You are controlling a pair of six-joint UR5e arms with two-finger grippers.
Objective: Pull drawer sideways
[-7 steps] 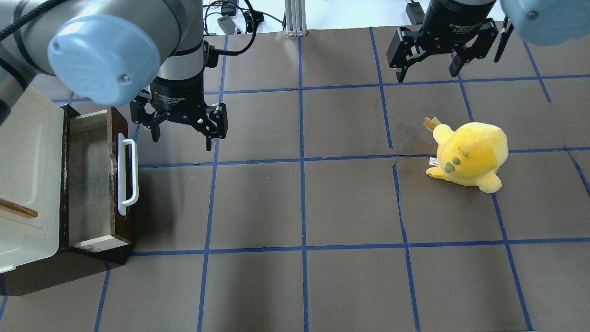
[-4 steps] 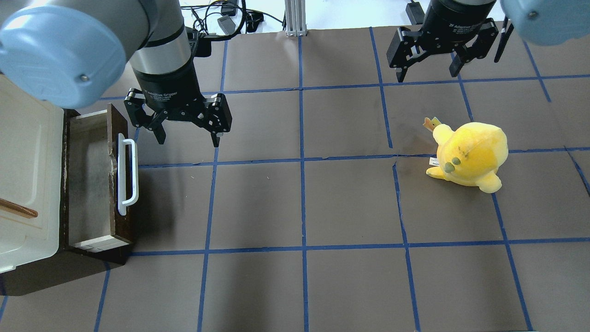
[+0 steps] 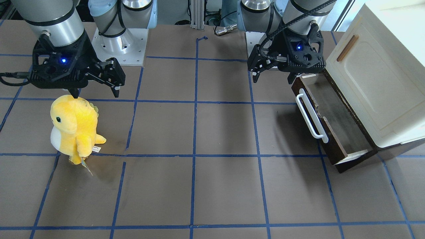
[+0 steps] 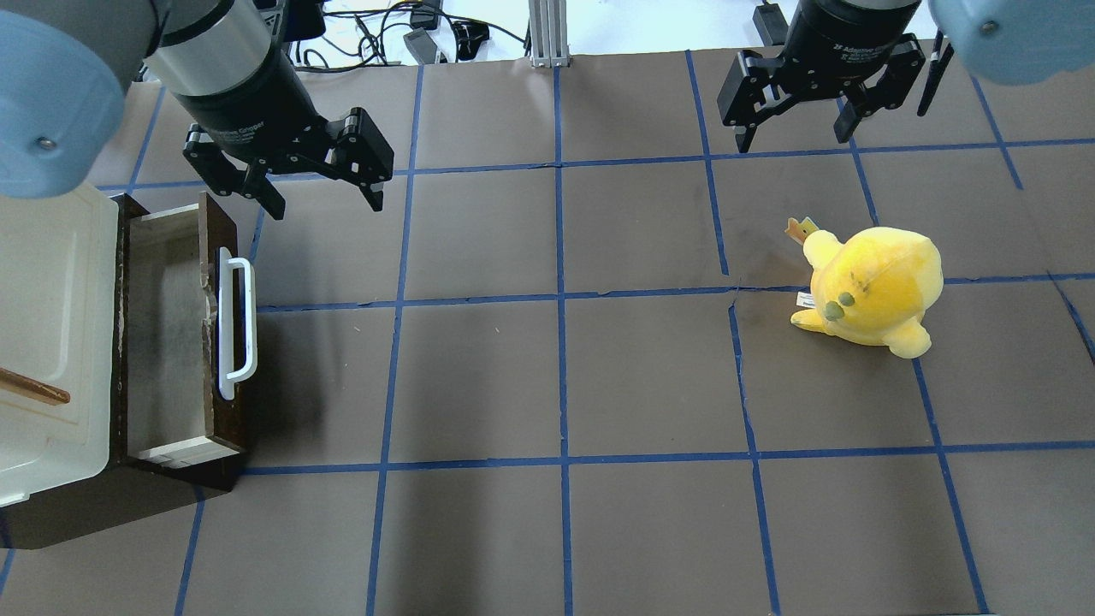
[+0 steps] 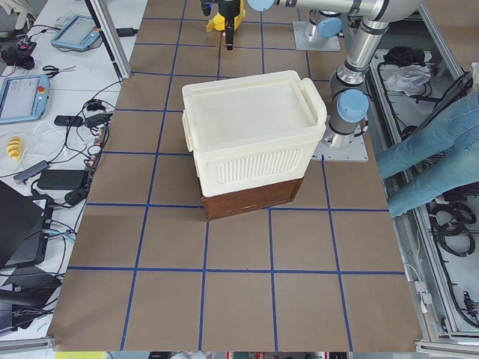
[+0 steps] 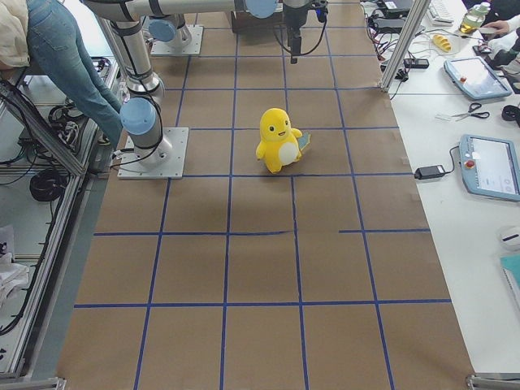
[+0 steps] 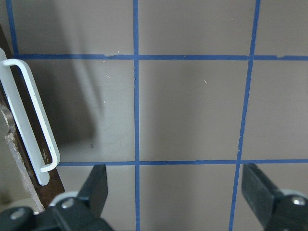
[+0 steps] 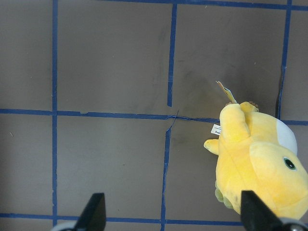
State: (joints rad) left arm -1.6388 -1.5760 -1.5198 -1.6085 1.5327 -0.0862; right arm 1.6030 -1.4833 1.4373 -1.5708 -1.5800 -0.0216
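Overhead exterior: rigid wooden drawer (image 4: 162, 342), likely slides lightly; take its white bar handle (image 4: 225, 325); left gripper (image 4: 327, 203) and right gripper (image 4: 793, 139) both spread, empty.

"2F Adaptive Gripper", seemingly, on right gripper (image 4: 793, 141), left gripper (image 4: 328, 210)

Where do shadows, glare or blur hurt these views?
Overhead exterior: a soft shadow darkens the mat beside the drawer; nothing hidden. Exterior front-facing: the top of the cabinet is washed out. Left wrist-mounted: the white handle is sharp, the jaws soft.
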